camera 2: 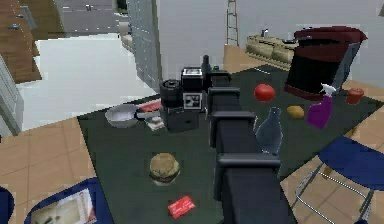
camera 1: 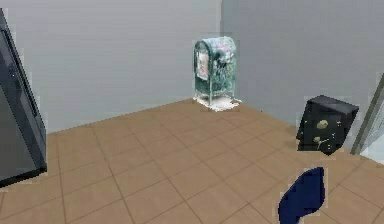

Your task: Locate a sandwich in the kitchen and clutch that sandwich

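Observation:
A round sandwich (camera 2: pixel 165 167) with a brown bun lies on the dark table (camera 2: pixel 120 150), near its front edge and left of the arm. The arm's dark bar (camera 2: pixel 238 150) rises over the table to two white marked squares (camera 2: pixel 172 95). The gripper (camera 2: pixel 165 118) sits just below them, above small flat things lying on the tabletop beside a grey bowl (camera 2: pixel 122 114). I cannot tell whether it holds anything. The sandwich lies well short of the gripper's far end, nearer the picture's bottom.
On the table right of the arm stand a glass bottle (camera 2: pixel 268 130), a tomato (camera 2: pixel 264 92), a purple spray bottle (camera 2: pixel 322 105) and a dark red box (camera 2: pixel 320 60). Blue chairs (camera 2: pixel 345 165) flank it. Ahead lie tiled floor, a green corner mailbox (camera 1: pixel 217 68) and a black box (camera 1: pixel 325 125).

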